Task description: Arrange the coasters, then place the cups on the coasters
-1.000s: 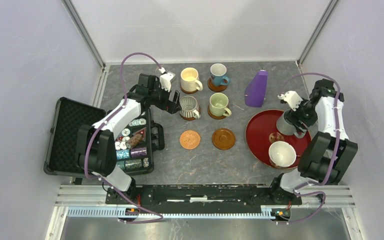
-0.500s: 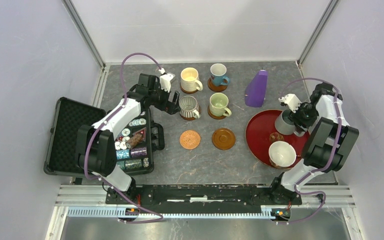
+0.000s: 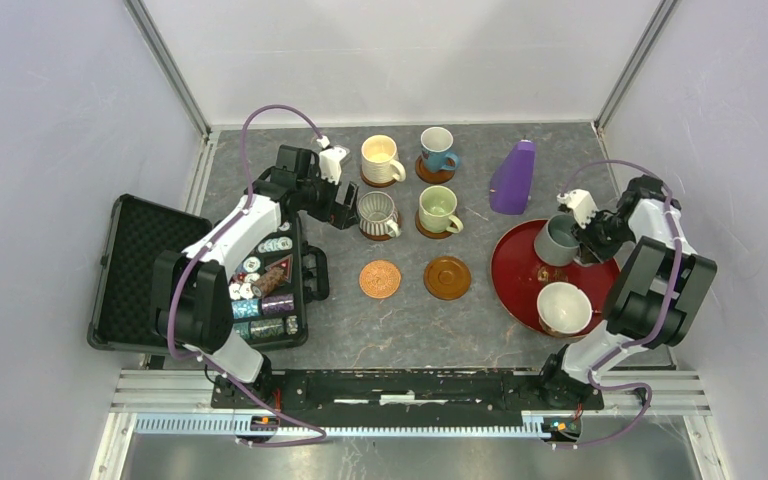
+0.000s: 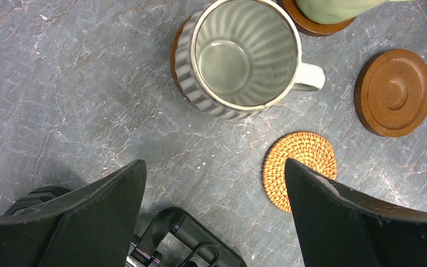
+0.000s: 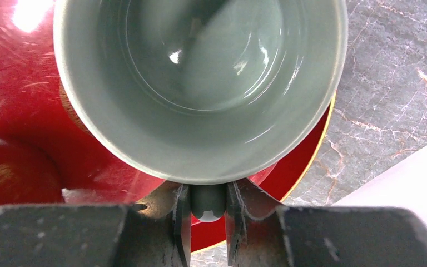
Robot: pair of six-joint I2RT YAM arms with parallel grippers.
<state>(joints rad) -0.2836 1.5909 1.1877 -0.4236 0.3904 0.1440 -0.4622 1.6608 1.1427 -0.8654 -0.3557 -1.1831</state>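
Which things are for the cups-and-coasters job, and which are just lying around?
For the job: cream cup, blue cup, striped cup, green cup, grey-blue cup, white cup, woven coaster, wooden coaster.

Just lying about: purple cone, poker chips, black case, red tray.

Purple cone [image 3: 513, 178] stands just behind red tray [image 3: 512, 270], R side; black case [image 3: 140, 260] w/ poker chips [image 3: 260, 290] L.
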